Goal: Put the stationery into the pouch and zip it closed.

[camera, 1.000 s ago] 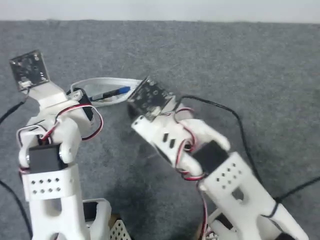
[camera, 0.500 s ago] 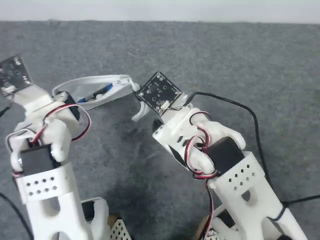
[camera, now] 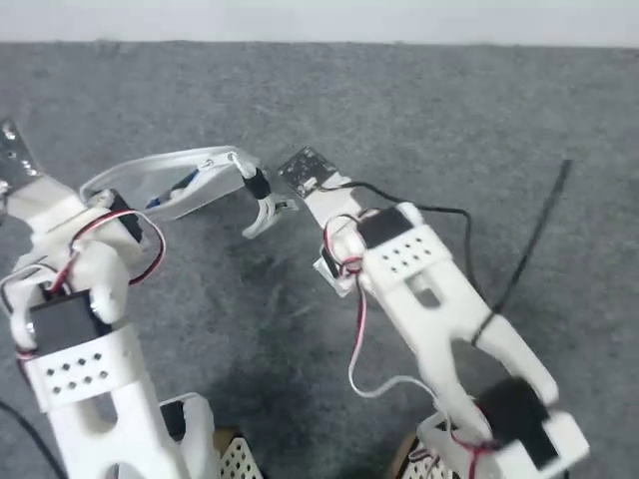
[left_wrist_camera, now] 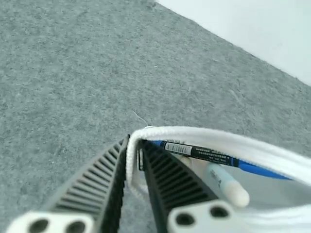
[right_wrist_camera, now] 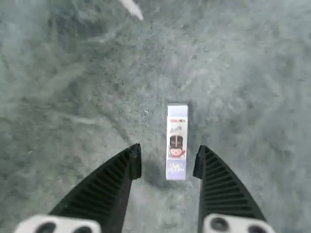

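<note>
The white pouch [camera: 190, 172] is held up by its left end over the grey carpet with its mouth open. My left gripper [camera: 118, 204] is shut on its near-left rim [left_wrist_camera: 133, 145]. Inside the pouch lie a blue and black pen [left_wrist_camera: 204, 154] and a white stick-shaped item [left_wrist_camera: 227, 185]. My right gripper [camera: 262, 205] hangs just off the pouch's right end, open. In the right wrist view a small white eraser [right_wrist_camera: 177, 127] in a printed sleeve lies flat on the carpet, partly between the right gripper's [right_wrist_camera: 166, 158] fingers, untouched by either.
Grey carpet [camera: 449, 120] covers the whole table, with a pale wall along the far edge. A black cable [camera: 529, 249] runs along the right arm. Both arm bases stand at the near edge.
My right arm has moved back and to the right, lowered and turned its gripper down beside the pouch's right end. My left arm has shifted left with the pouch rim, and the mouth gapes wider.
</note>
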